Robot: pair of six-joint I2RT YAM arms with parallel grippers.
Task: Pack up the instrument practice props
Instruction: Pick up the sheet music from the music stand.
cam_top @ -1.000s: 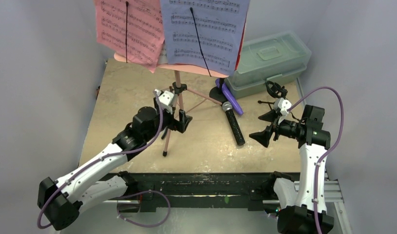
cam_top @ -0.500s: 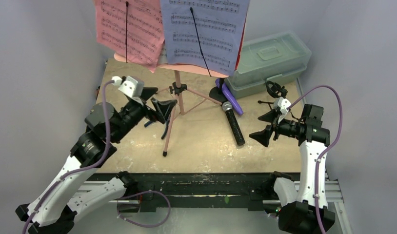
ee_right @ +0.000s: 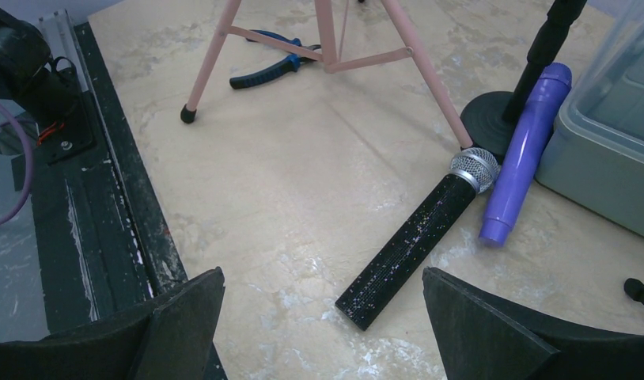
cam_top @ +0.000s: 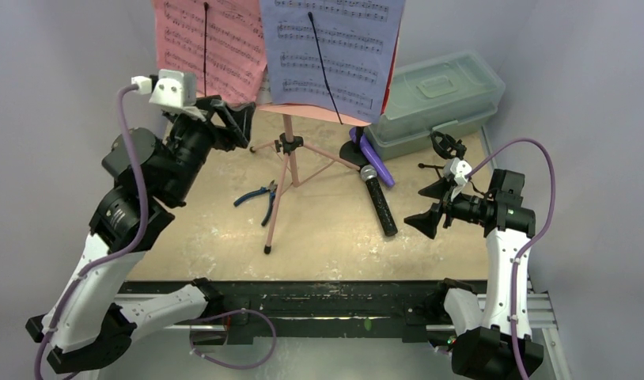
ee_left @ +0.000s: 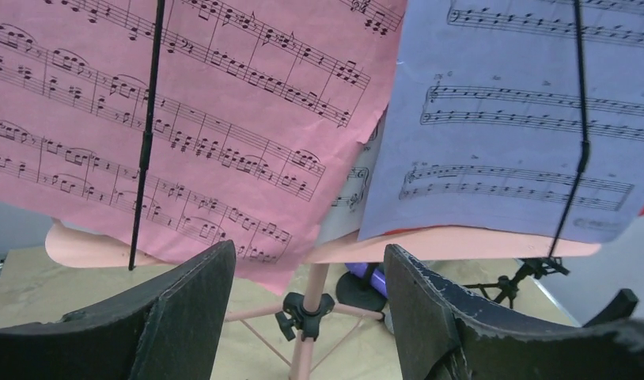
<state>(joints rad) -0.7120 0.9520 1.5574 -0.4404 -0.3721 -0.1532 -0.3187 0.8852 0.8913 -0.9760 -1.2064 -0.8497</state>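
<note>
Pink tripod music rack (cam_top: 291,166) stands toward the beige table's (cam_top: 192,229) twelve o'clock, fronted by two printed sheets: pink-red sheet (cam_top: 208,47), lavender sheet (cam_top: 331,47); two mics lie toward two o'clock: purple mic (ee_right: 524,150), black silver-headed mic (ee_right: 418,241). Left gripper (ee_left: 307,273) and right gripper (ee_right: 323,317) gape empty

Tan table closed in by pale walls

The table (cam_top: 192,229) fills the middle of the top view, its top a beige, marbled board with whitish scuffs that show best in the right wrist view. The left wall (cam_top: 58,95) rises at the left of the frame and the right wall (cam_top: 596,71) at the right, both bare, smooth and greyish lavender, standing close against the table's sides. A black rail (cam_top: 327,297), chipped and flecked with white, runs along the table's near edge at the lower middle. Below it, at the bottom edge, lies a grey, slightly glossy surface (cam_top: 342,352). The light is soft and even, and shadows on the board are faint.
</note>
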